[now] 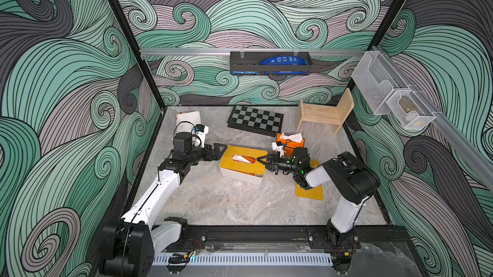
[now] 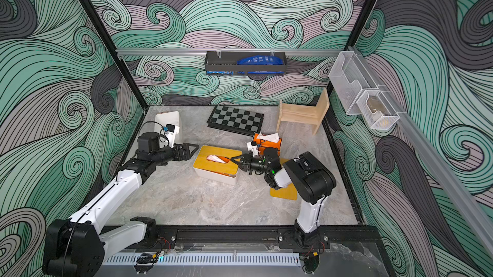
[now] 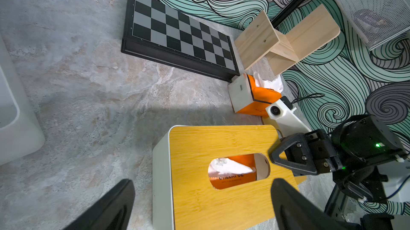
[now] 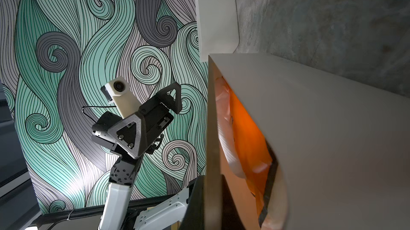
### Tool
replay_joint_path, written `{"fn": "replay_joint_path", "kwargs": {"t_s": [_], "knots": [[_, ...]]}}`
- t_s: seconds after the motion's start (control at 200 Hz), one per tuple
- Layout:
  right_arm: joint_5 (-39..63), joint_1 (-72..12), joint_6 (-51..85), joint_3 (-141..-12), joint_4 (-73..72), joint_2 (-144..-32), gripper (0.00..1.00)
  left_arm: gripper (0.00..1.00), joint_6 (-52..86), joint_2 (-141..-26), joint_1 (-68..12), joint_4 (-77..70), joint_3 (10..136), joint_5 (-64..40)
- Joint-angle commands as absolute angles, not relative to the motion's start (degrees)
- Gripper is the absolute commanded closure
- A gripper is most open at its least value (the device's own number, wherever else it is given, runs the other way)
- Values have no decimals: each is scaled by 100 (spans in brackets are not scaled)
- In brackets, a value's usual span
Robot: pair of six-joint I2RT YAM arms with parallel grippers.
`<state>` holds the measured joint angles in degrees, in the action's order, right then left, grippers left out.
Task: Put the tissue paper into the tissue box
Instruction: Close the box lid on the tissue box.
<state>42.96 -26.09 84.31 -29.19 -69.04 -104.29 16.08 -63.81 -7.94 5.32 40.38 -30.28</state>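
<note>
White bin [image 1: 188,119]: stands at the far left of the desk [image 1: 226,203], behind the left arm.
Left tool [image 1: 219,151]: open, jaws spread wide, holding nothing; it sits just beside the left end of the tissue box, and the left wrist view shows that end between its two fingers [image 3: 106,206].
Tissue box [image 1: 237,176]: white body, mid-desk, set at a slant between the two tools.
Bamboo lid [image 1: 240,169]: yellow, on top of the box, with an oval slot; its near right corner sits slightly raised, leaving a gap with orange showing.
Tissue paper [image 1: 238,158]: inside the box, an orange pack with white tissue on top, seen through the slot in both top views and in the left wrist view [image 3: 230,169].
Chessboard [image 1: 256,120]: flat at the back of the desk.
Right tool [image 1: 260,159]: closed on the right edge of the bamboo lid, which the right wrist view shows between its fingers.
Second orange pack [image 1: 292,141]: behind the right tool, white tissue sticking out of its top.
Yellow board [image 1: 309,194]: flat on the desk under the right arm.
Wooden stand [image 1: 324,114]: back right corner.
</note>
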Motion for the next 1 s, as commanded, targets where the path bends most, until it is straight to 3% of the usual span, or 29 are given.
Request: {"fn": "replay_joint_path", "kwargs": {"t_s": [0.0,0.405,0.996], "knots": [[4150,-2650,8341,-3017,-6912,-10327,100,1,1616,-6436,-809,508,4008,-3166],[4122,-2668,8297,-3050,-6864,-10336,100,1,1343,-7012,-1134,1111,4367,-2801],[4122,-2688,8288,-3032,-6900,-10380,100,14,1133,-8317,-2078,2467,5501,-1502]]}}
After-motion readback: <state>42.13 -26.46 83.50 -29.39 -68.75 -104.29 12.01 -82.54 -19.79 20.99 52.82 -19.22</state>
